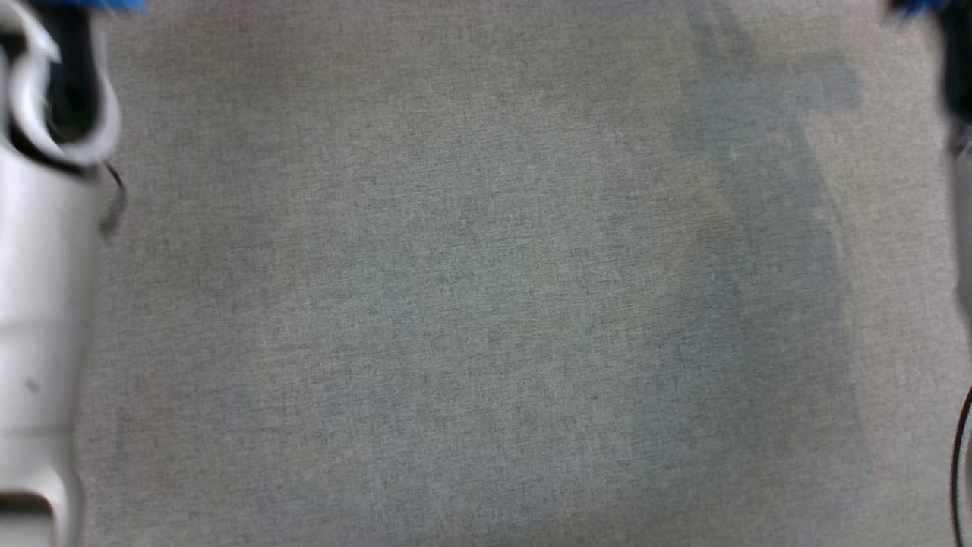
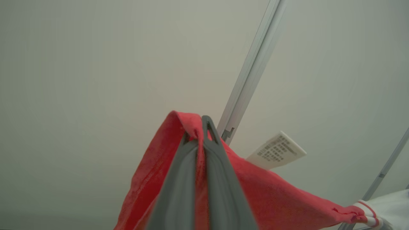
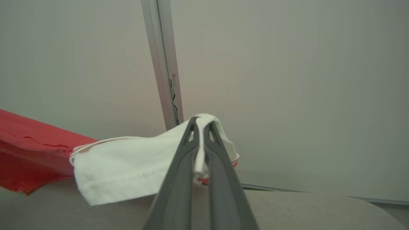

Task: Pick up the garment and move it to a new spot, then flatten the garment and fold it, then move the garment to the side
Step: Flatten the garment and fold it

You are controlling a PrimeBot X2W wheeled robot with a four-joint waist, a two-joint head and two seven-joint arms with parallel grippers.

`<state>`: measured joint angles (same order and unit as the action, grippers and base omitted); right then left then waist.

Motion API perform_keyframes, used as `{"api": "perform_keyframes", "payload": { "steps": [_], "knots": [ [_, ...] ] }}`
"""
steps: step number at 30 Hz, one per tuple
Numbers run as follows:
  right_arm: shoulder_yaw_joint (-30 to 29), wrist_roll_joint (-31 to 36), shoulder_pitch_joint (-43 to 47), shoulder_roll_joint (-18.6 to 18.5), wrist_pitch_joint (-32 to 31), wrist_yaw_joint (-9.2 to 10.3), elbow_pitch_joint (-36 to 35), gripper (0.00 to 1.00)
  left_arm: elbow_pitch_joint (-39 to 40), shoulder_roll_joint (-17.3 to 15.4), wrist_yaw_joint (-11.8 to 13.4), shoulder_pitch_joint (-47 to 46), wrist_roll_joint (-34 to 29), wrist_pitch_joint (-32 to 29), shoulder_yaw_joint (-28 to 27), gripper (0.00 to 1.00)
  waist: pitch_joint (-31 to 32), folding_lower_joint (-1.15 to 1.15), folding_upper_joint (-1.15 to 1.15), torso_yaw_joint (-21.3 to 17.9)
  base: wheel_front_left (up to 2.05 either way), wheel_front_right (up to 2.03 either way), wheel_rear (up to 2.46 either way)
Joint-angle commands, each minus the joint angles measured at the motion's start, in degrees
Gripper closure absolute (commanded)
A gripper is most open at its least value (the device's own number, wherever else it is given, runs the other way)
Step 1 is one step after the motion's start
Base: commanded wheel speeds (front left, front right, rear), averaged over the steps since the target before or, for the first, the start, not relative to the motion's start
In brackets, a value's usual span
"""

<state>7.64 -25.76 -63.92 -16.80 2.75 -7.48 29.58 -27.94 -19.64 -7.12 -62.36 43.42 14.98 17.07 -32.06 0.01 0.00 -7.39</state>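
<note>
Step in hand, as judged: carrying the lifted garment (image 2: 271, 198) to its new spot on the tabletop (image 1: 456, 304).

**State of the jaws**
- The left jaws are fully closed. Their fingers (image 2: 179, 191) pinch a fold of the garment's red body in front of the post (image 2: 252, 70).
- The right jaws are fully closed. Their fingers (image 3: 179, 185) pinch the white sleeve (image 3: 127, 166) by a plain white fold, also in front of the post.

**Position of the garment**
- The garment hangs between the two grips in front of the post.
- Its red body runs off to one side of the post.
- The sleeve hangs just above the tabletop, or it may be brushing it.

**Procedure**
1. Release neither grip until the cloth rests on the tabletop.
2. Move both arms together so that the span between them neither sags nor tears.
3. Lower the hanging edge first.
4. Draw the garment away from the post so that it lays out flat without bunching.

**Surroundings and obstructions**
- The post stands close behind the garment. A swing towards it can snag the cloth.
- A white printed label (image 2: 276, 151) sticks out beside the post. Tuck it under when flattening.
- The pale left forearm (image 1: 38, 304) borders the tabletop on the near side of the post.
- The head view is blurred, so the blue patches at its top corners cannot be identified
</note>
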Motion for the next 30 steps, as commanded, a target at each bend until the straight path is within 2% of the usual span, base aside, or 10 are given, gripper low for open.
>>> {"api": "perform_keyframes", "payload": {
  "steps": [1, 4, 8, 12, 16, 17, 18, 19, 24, 30],
  "knots": [
    [0.4, -0.6, 3.2, -0.7, -1.1, -0.01, 0.2, 1.00, 0.1, 0.3, -0.5, 2.9, -1.2, 0.2, 0.1, 1.00, 0.3, -0.01, 0.00, -0.1, 0.00, 0.00, 0.00],
    [-0.3, -1.9, 10.0, -1.0, -4.2, -0.02, -0.1, 1.00, -0.6, 0.7, -0.4, 10.0, -3.5, 0.3, 0.8, 1.00, 2.1, -0.01, 0.00, -0.2, 0.00, 0.00, 0.00],
    [-3.0, -2.0, 20.2, -1.1, -10.7, -0.01, -2.5, 1.00, -3.1, 4.3, -0.4, 19.9, -4.9, 0.3, 1.4, 1.00, 6.8, -0.01, 0.00, 1.1, 0.00, 0.00, 0.00],
    [-6.4, -1.2, 30.4, 0.8, -17.6, -0.01, -9.4, 1.00, -4.8, 6.7, -0.3, 28.1, -6.0, 0.3, 0.8, 1.00, 11.7, -0.01, 0.00, 2.4, 0.00, 0.00, 0.00],
    [-10.9, 1.5, 41.6, 3.7, -23.7, -0.01, -17.6, 1.00, -6.1, 7.6, -0.3, 34.7, -6.7, 0.3, 0.9, 1.00, 16.0, -0.01, 0.00, 3.7, 0.00, 0.00, 0.00],
    [-10.9, 1.5, 41.6, 3.7, -23.7, -0.01, -17.6, 1.00, -6.1, 7.6, -0.3, 34.7, -6.7, 0.3, 0.9, 1.00, 16.0, -0.01, 0.00, 3.7, 0.00, 0.00, 0.00],
    [-12.8, 2.6, 46.6, 6.1, -26.5, -0.01, -21.8, 1.00, -6.3, 7.6, -0.3, 37.4, -6.1, 0.3, 0.5, 1.00, 17.7, -0.01, 0.00, 4.1, 0.00, 0.00, 0.00],
    [-12.8, 2.6, 46.6, 6.1, -26.5, -0.01, -21.8, 1.00, -6.3, 7.6, -0.3, 37.4, -6.1, 0.3, 0.5, 1.00, 17.7, -0.01, 0.00, 4.1, 0.00, 0.00, 0.00],
    [-16.6, 5.2, 57.8, 10.8, -33.4, -0.01, -31.6, 1.00, -6.0, 6.6, -0.3, 43.4, -6.0, 0.3, 0.3, 1.00, 20.7, -0.01, 0.00, 4.6, 0.00, 0.00, 0.00],
    [-19.5, 7.0, 67.0, 13.4, -39.5, -0.01, -38.6, 1.00, -4.2, 4.9, 0.6, 50.0, -8.2, -0.1, 2.4, 1.00, 22.8, -0.01, 0.00, 4.4, 0.00, 0.00, 0.00]
  ]
}}
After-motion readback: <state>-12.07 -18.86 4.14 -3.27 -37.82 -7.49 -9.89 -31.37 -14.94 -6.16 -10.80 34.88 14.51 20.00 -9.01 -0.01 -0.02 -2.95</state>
